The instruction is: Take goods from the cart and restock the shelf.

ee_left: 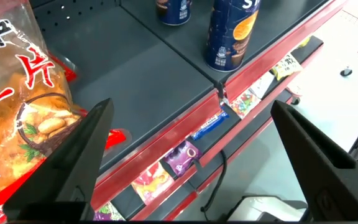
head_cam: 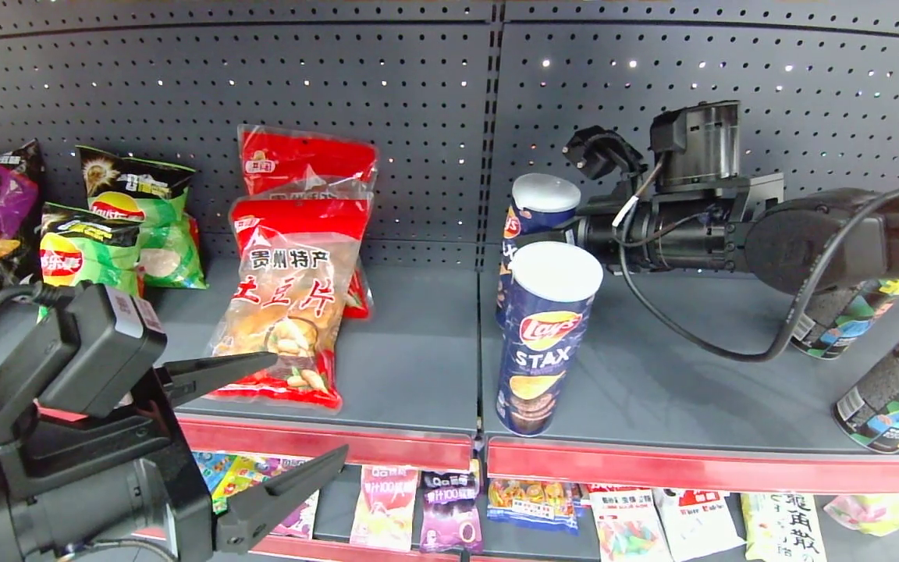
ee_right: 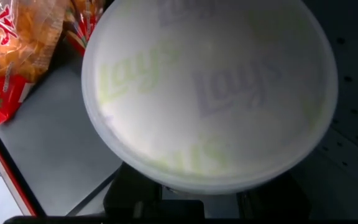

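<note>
Right gripper is in over the shelf from the right, pressed up against the upper part of the rear blue chip can. Its white lid sits right under the wrist camera, and I cannot tell from here whether the clamp is on or already let go. The rear can stands close behind the front blue chip can, which is upright near the shelf's red front edge, so this looks like the placing step, with a second can going into the same row. To do it well, the base wants to be flat on the shelf and the can plumb before any release, because a tall narrow can let go on a lean will topple into the front one. Then pull the arm out the way it came in, level and to the right, with no sweep forward. The arm's cable loops low over the shelf just beside the front can and could drag it. Left gripper hangs low in front of the shelf edge, jaws spread wide and holding nothing, near the red bag of potato slices. It is best kept clear of that bag while the right arm finishes.
</note>
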You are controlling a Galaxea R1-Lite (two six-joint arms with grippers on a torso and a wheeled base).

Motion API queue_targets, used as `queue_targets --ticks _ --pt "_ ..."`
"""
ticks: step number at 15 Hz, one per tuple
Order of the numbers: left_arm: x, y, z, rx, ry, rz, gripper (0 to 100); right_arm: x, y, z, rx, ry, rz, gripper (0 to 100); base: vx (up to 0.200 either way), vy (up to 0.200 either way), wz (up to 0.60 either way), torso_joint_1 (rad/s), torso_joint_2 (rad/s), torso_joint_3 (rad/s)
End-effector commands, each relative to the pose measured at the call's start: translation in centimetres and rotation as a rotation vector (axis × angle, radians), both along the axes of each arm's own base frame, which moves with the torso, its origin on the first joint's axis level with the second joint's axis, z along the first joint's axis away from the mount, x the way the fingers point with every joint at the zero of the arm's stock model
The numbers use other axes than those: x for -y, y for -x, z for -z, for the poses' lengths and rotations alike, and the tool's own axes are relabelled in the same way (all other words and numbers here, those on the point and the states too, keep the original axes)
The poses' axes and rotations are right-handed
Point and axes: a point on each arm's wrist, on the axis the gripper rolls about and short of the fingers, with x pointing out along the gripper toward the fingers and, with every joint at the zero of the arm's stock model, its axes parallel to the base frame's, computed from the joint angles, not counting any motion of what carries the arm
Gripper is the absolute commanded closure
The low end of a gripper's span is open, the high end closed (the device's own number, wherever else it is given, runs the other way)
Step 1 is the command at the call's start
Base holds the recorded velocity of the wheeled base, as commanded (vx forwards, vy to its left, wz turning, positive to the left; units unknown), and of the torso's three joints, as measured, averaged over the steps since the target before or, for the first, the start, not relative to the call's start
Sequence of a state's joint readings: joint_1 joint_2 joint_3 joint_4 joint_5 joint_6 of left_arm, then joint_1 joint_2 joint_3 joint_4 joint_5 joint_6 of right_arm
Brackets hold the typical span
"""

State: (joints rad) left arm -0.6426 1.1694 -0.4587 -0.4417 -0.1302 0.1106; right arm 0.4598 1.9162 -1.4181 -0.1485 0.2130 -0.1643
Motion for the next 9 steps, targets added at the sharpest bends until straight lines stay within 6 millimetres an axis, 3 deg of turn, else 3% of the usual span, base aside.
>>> queue_targets --ticks 1,6,7,9 --pt "0.07 -0.08 0.09 -0.012 0.004 -0.003 0 0.0 0.05 -0.05 0.001 -0.001 -0.001 100 0.0 0.0 0.0 0.0 0.0 0.0" --pt "0.09 -0.12 0.19 -0.02 0.006 -0.004 0 0.16 0.21 0.11 -0.018 -0.012 0.011 100 0.0 0.0 0.0 0.0 0.0 0.0" --pt "0.11 -0.14 0.21 -0.021 0.005 -0.003 0 0.18 0.25 0.09 -0.019 -0.013 0.012 0 0.0 0.0 0.0 0.0 0.0 0.0" --pt "0.16 -0.2 0.22 -0.022 0.004 -0.003 0 0.34 0.66 0.0 -0.02 -0.009 0.019 0 0.0 0.0 0.0 0.0 0.0 0.0"
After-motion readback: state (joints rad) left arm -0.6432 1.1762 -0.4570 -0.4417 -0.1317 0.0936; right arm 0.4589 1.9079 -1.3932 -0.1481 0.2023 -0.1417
